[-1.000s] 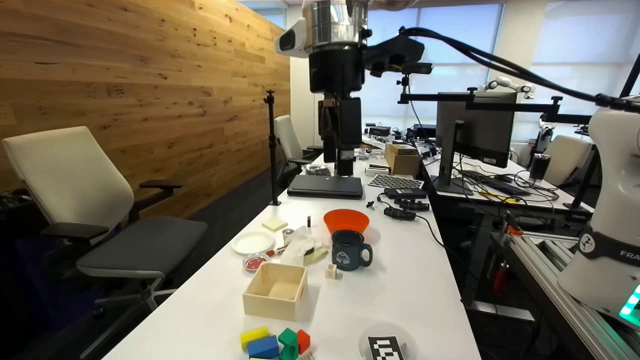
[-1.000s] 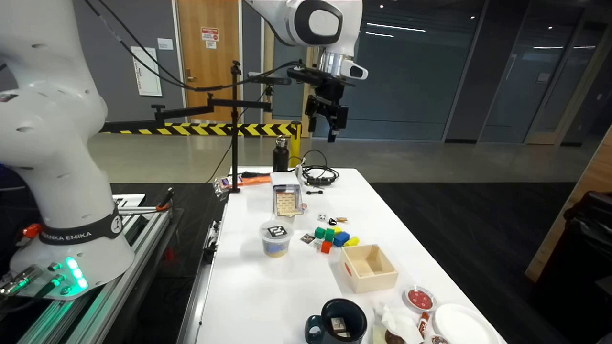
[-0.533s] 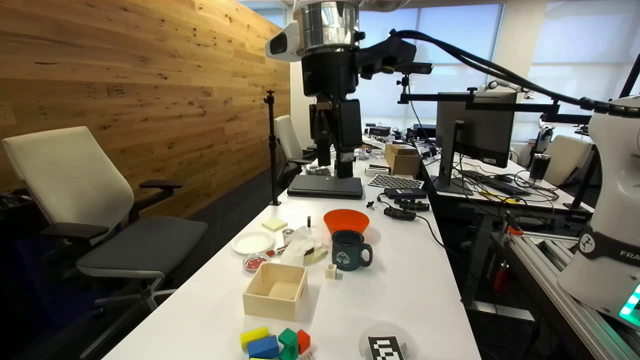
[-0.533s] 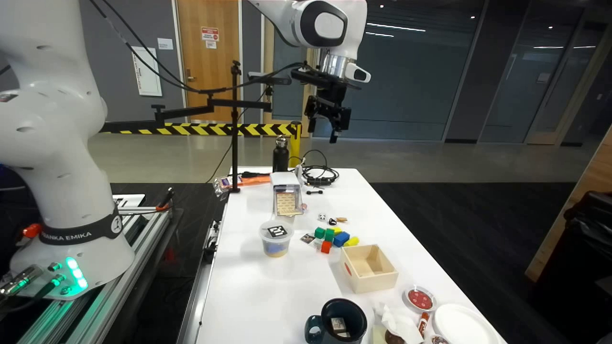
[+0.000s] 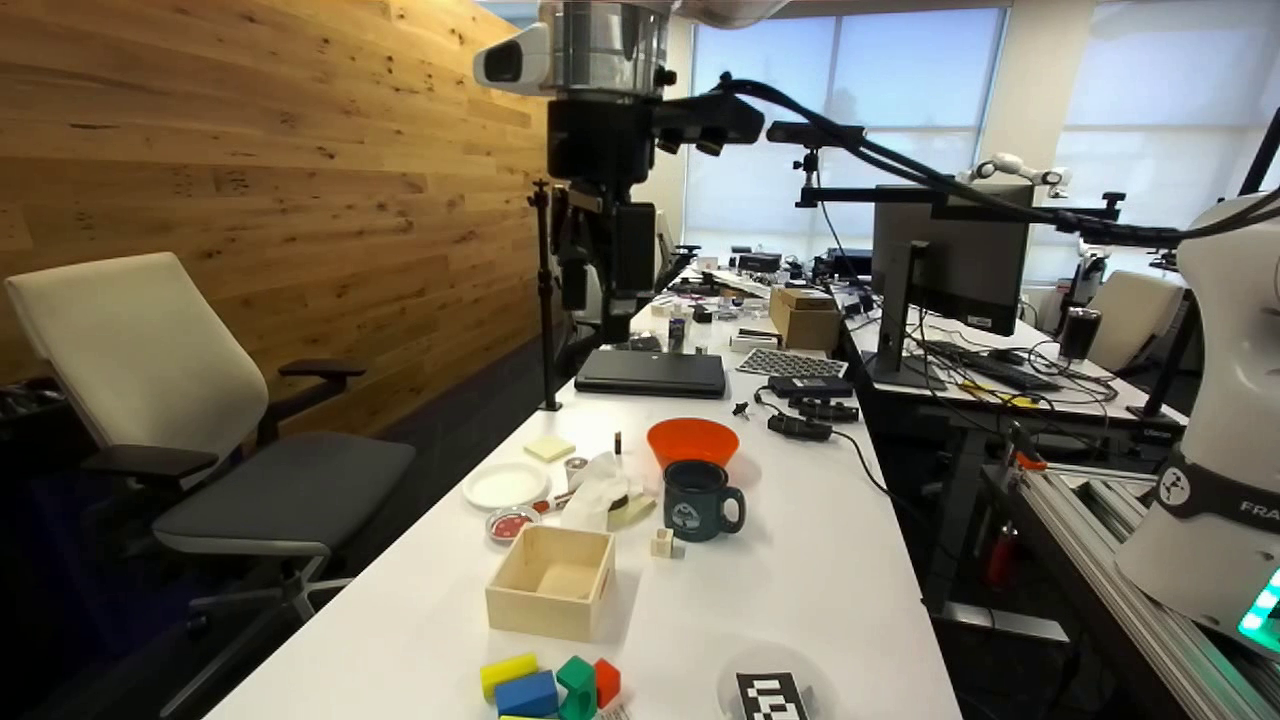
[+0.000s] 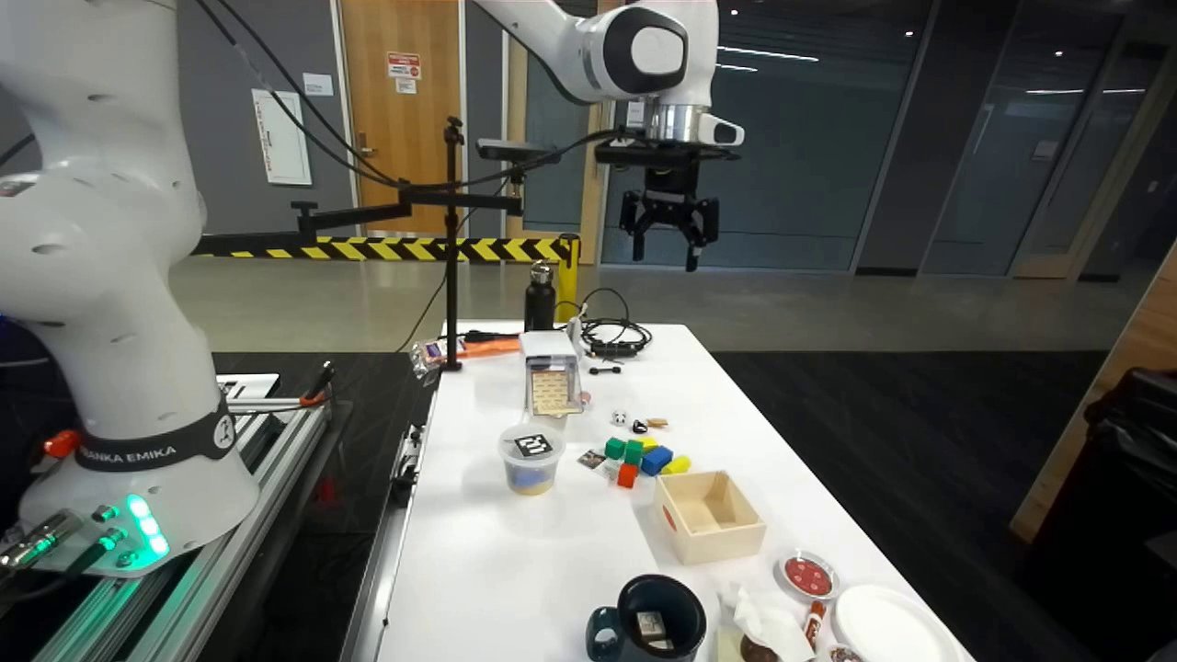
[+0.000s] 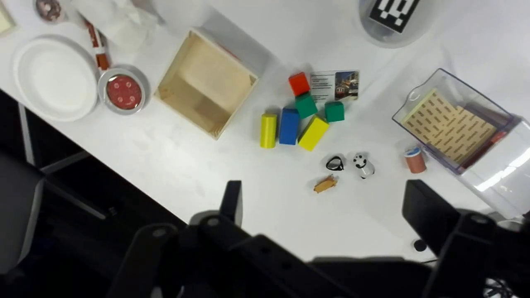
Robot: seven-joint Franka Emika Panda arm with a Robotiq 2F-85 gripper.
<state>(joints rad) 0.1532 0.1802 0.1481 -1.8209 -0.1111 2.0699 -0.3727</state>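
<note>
My gripper (image 7: 324, 182) is open with nothing between its fingers. It hangs high above the white table, and it also shows in both exterior views (image 5: 594, 310) (image 6: 667, 257). In the wrist view, a small tan piece (image 7: 324, 185), a black ring-like piece (image 7: 334, 163) and a black-and-white panda figure (image 7: 364, 165) lie below, between the fingertips in the picture. Beyond them lie a yellow cylinder (image 7: 268, 131), a blue block (image 7: 289, 126), a yellow block (image 7: 313, 133), green blocks (image 7: 306, 105) and a red block (image 7: 299, 84). A wooden box (image 7: 188, 114) stands beside the blocks.
A dark mug (image 5: 692, 510) with small pieces inside stands before an orange bowl (image 5: 692, 440). A lidded tub (image 6: 531, 473), a clear box (image 6: 552, 391), a white plate (image 7: 56, 80) and a red-filled dish (image 7: 124, 92) are on the table. A black pole (image 6: 451, 276) rises at the edge.
My gripper has moved left in an exterior view where it hangs before the wooden wall, and right in the one showing the door. It hangs straighter, fingers spread apart. Table objects are unmoved.
</note>
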